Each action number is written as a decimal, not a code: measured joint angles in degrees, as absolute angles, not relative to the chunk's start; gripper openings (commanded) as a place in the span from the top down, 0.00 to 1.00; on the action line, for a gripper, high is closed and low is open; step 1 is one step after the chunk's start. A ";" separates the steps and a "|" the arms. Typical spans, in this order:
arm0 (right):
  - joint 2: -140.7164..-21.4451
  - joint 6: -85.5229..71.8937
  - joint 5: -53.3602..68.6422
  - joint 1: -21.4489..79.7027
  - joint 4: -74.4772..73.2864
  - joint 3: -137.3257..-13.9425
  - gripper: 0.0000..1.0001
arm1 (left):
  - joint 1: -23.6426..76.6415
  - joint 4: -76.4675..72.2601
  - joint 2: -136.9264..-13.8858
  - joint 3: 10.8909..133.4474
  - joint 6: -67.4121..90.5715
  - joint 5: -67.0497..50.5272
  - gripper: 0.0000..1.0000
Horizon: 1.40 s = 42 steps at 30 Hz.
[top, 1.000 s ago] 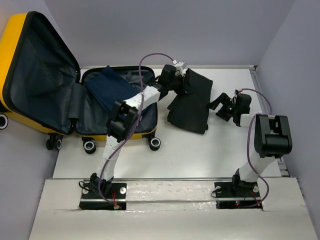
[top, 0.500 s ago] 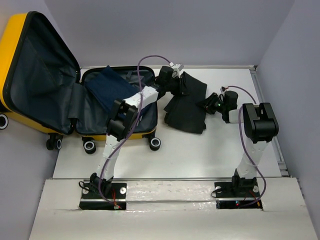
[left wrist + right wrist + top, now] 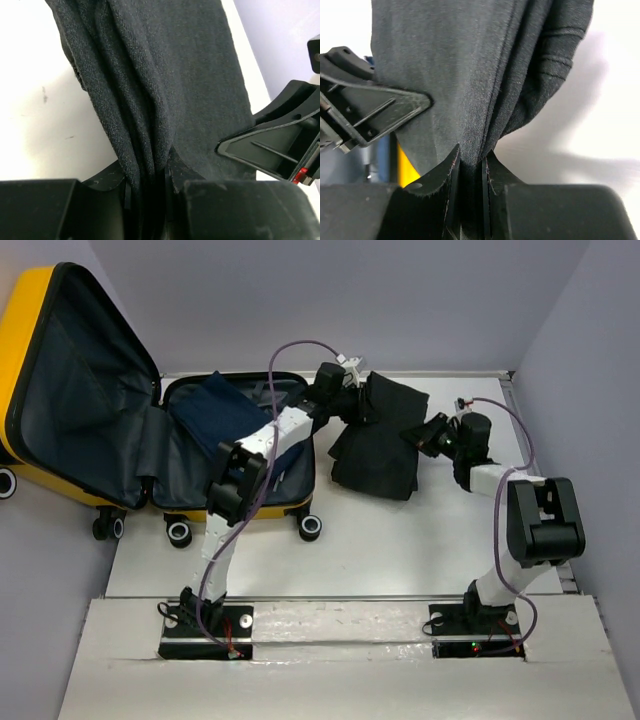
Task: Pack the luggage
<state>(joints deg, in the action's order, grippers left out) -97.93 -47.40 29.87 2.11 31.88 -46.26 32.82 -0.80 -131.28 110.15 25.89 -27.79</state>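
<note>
White table [image 3: 400,540]: left gripper [image 3: 148,182] and right gripper [image 3: 471,167] both clamp the black garment [image 3: 380,445]; open luggage [image 3: 22,340] lies left of them.

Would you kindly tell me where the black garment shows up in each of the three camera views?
Top external: the black garment is right of centre, between the left gripper and the right gripper.
Left wrist: it fills the middle, running down into the jaws.
Right wrist: it fills the upper middle, pinched in the jaws.
Shared landmark: the white table.
</note>
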 measured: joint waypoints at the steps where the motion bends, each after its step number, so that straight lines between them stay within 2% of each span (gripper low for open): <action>1: -95.70 -47.22 29.69 2.70 30.92 -46.74 0.93 | 32.80 -0.08 -130.13 110.15 25.74 -27.33 0.94; 7: -93.80 -45.65 27.11 9.39 23.94 -57.71 0.93 | 29.69 6.83 -118.83 109.80 23.51 -23.11 0.94; 10: -95.68 -45.23 26.44 14.04 22.44 -65.71 0.93 | 25.28 7.92 -111.48 105.30 23.29 -22.00 0.94; 14: -101.95 -45.50 26.55 20.05 21.21 -76.03 0.93 | 16.21 9.96 -101.69 98.02 23.16 -22.50 0.94; 16: -107.61 -45.93 25.89 24.91 19.77 -83.26 0.88 | 11.97 11.46 -99.13 96.01 22.72 -23.38 0.94; 18: -112.40 -45.95 25.71 27.94 17.93 -89.71 0.79 | 7.40 12.82 -97.08 93.17 22.22 -23.59 0.94; 19: -115.81 -45.89 25.30 29.98 16.51 -93.93 0.61 | 4.67 13.32 -96.49 91.44 21.91 -23.57 0.94; 21: -120.99 -45.47 24.10 32.82 13.47 -100.44 0.37 | 0.86 13.58 -96.16 88.33 21.28 -22.94 0.94; 22: -124.22 -44.34 23.55 34.52 10.72 -104.18 0.18 | -0.45 13.50 -96.16 87.09 21.02 -22.09 0.94; 23: -125.23 -44.45 23.42 35.05 9.96 -105.08 0.11 | -2.68 13.45 -96.47 84.84 20.34 -19.46 0.91; 24: -127.39 -43.59 23.11 35.86 6.59 -108.18 0.06 | -3.33 13.41 -96.66 84.03 20.21 -18.26 0.84; 25: -129.47 -42.83 23.00 36.71 4.51 -109.91 0.00 | -5.17 13.13 -97.49 82.89 19.97 -16.62 0.67; 26: -130.45 -42.37 22.74 37.12 3.18 -110.67 0.00 | -6.61 13.13 -99.13 82.72 19.66 -14.70 0.58; 30: -130.65 -39.00 21.61 37.30 -1.17 -110.89 0.00 | -9.45 12.62 -104.99 82.72 18.50 -10.28 0.34; 31: -129.82 -37.69 20.67 37.21 -2.17 -110.45 0.00 | -9.56 12.67 -105.84 82.72 18.65 -9.45 0.23; 33: -127.81 -35.55 18.87 36.95 -4.03 -109.10 0.00 | -9.39 12.71 -106.17 82.72 18.39 -8.38 0.07; 36: -124.40 -33.28 16.58 36.69 -5.15 -106.13 0.00 | -8.99 12.43 -105.95 82.74 18.70 -5.28 0.05; 38: -121.91 -31.73 15.09 36.45 -5.63 -104.01 0.00 | -8.64 13.19 -105.95 82.61 18.46 -1.76 0.08; 42: -115.37 -29.23 12.12 36.29 -6.00 -98.70 0.00 | -8.49 12.64 -105.71 79.66 18.50 1.72 0.08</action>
<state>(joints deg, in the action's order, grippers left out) -115.37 -29.23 12.12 36.29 -6.00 -98.70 -8.49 12.64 -105.71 79.66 18.50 1.72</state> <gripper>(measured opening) 0.995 0.919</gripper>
